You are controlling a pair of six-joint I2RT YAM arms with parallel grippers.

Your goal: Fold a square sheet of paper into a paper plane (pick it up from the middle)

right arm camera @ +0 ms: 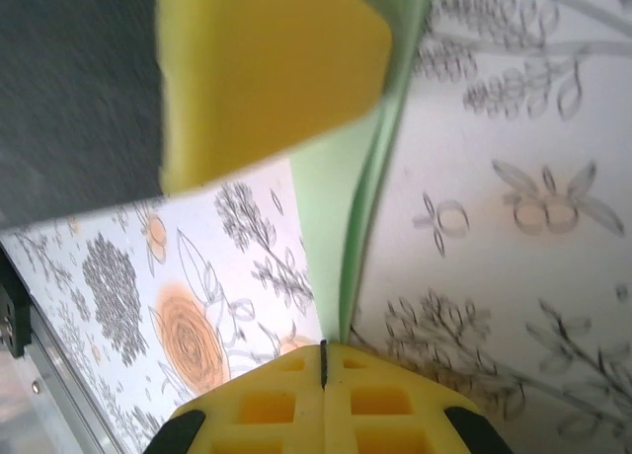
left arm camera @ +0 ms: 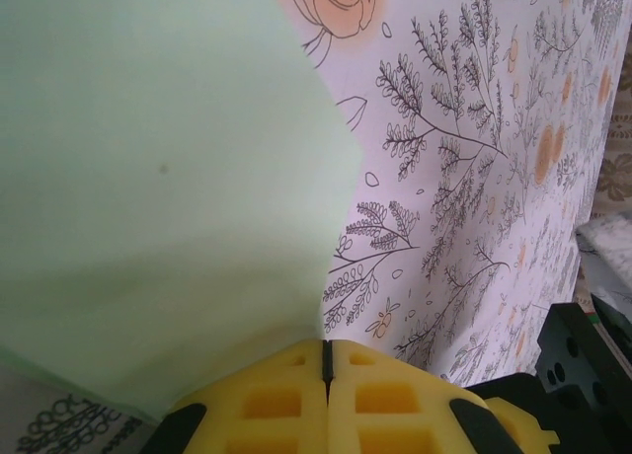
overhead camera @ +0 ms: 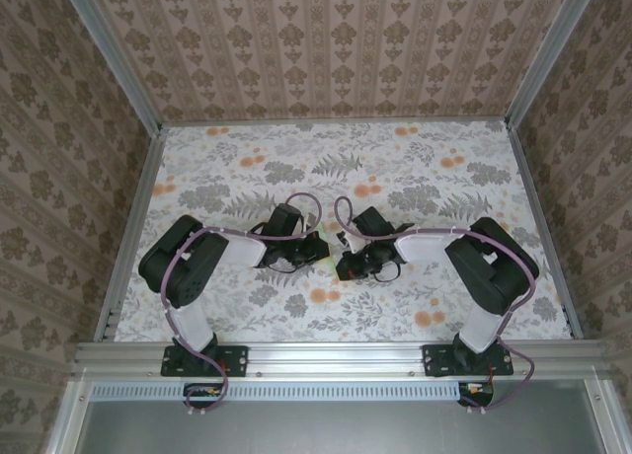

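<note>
Showing: two robot arms bent inward over a floral table [overhead camera: 415,178], their wrists meeting near its middle in the top view.
Task's thing: the square sheet of paper [left arm camera: 148,178], pale green and plain, is held between the two grippers at the centre of the table.
Left gripper [left arm camera: 326,355]: yellow fingers pressed together with no gap, pinching one edge of the sheet. From there the paper fans up and to the left as a broad face.
Right gripper [right arm camera: 323,355]: yellow fingers likewise closed tight on the paper. Here the sheet is seen edge-on, a narrow green band rising straight away from the jaws.
Layers: the band in the right wrist view looks doubled, a paler strip beside a darker one. This suggests a fold, though that cannot be told for certain.
Other pad: a blurred yellow pad [right arm camera: 267,69] fills the upper left of the right wrist view, touching the paper's far end; probably the left gripper's finger.
Key relation: the paper's long axis runs between the two grips, so neither arm is nearer. Any crease likely depends on the two moving together.
Containers: none to be seen; the paper lies in nothing.
Risk: thin paper pulled from both ends could tear or slip.
</note>
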